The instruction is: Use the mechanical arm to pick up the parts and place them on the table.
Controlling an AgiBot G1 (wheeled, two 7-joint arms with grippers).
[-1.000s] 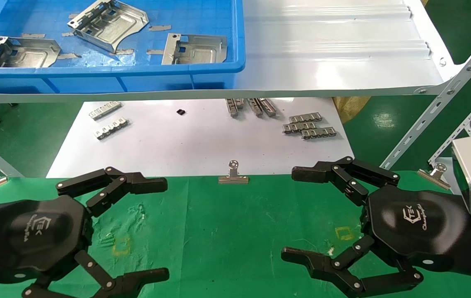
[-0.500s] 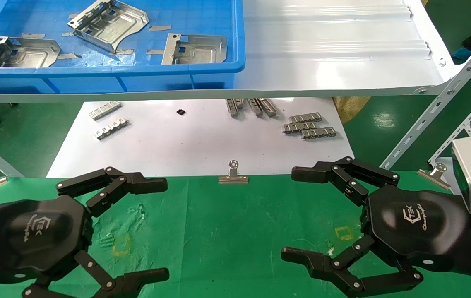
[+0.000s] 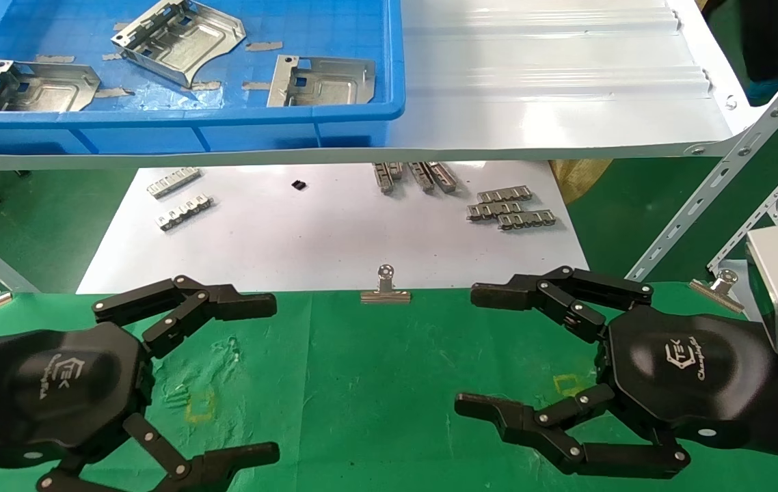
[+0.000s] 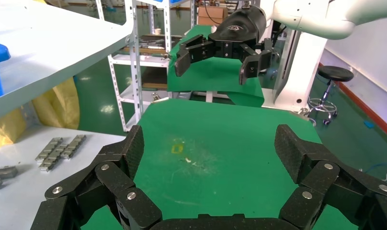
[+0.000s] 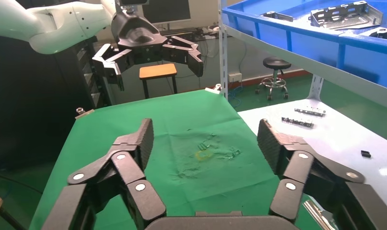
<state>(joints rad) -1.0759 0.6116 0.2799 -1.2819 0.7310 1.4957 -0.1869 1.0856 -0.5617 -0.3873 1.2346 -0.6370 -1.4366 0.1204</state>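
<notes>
Head view shows the left tool [image 3: 225, 383] and right tool [image 3: 491, 352] both released above the green desk [image 3: 375, 383], while three parts [image 3: 180, 37] lie in the blue bin [image 3: 177, 126].

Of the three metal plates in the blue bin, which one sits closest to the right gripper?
The rightmost plate, by the bin's right wall. The other two lie further left, away from the right gripper.

Blue bin [image 3: 225, 130] cut off at top & left edge of head view. Leftmost part [image 3: 30, 87] partly behind bin wall. Small black item [image 3: 299, 184] on white sheet [image 3: 307, 239]: too small to ID.
</notes>
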